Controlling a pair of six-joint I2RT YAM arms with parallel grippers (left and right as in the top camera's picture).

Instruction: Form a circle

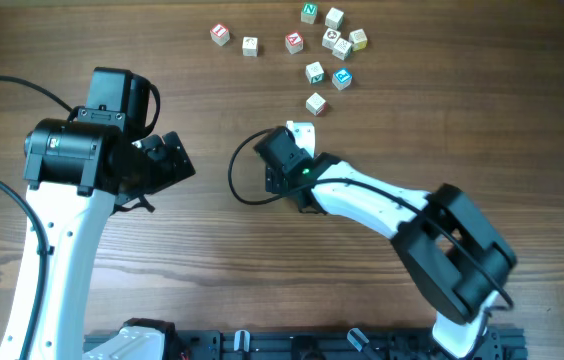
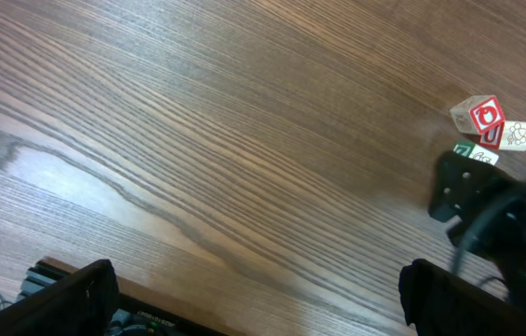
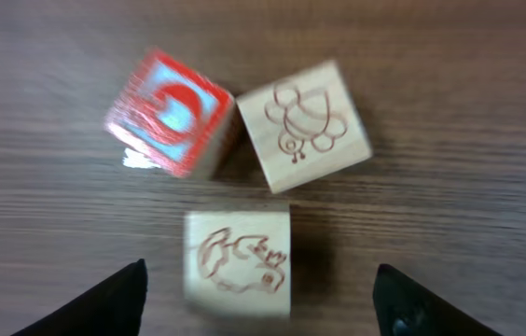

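Currently an early building step, by judgement: three cubes gathered, no closed ring yet.

Item 1: the circle (image 3: 277, 154). Cluster of three small wooden cubes at far centre of the table (image 1: 212, 250), just beyond the right gripper (image 1: 303, 130).
- Far left: red-faced cube (image 3: 172, 114), turned at an angle, glossy painted face with a pale blue mark, blurred.
- Far right: bird cube (image 3: 305, 124), bare pale wood with a thin red line drawing, close against the red one; contact hard to tell.
- Nearest: animal cube (image 3: 240, 261), same pale wood, square to the view, a narrow gap from the other two.
- All three: flat smooth faces, straight edges, slightly softened corners.

Item 2: right gripper. Jaws spread, dark fingers (image 3: 114, 301) flanking the animal cube with bare table showing on both sides; nothing held.

Item 3: left gripper (image 1: 174, 158). Jaws spread wide, empty, hanging over bare wood at the left, well apart from every cube.

Item 4: loose cubes (image 1: 334, 17). Scatter of red, green and teal lettered pieces along the far edge, a few further left.

Item 5: table. Dark brown wood grain, matt and flat; light cubes likely to slide on it.

Next move, by judgement: pinch the animal cube with the right gripper across opposite flat faces. Then set it beside the arc without nudging its neighbours. Several more pieces needed to close the ring.
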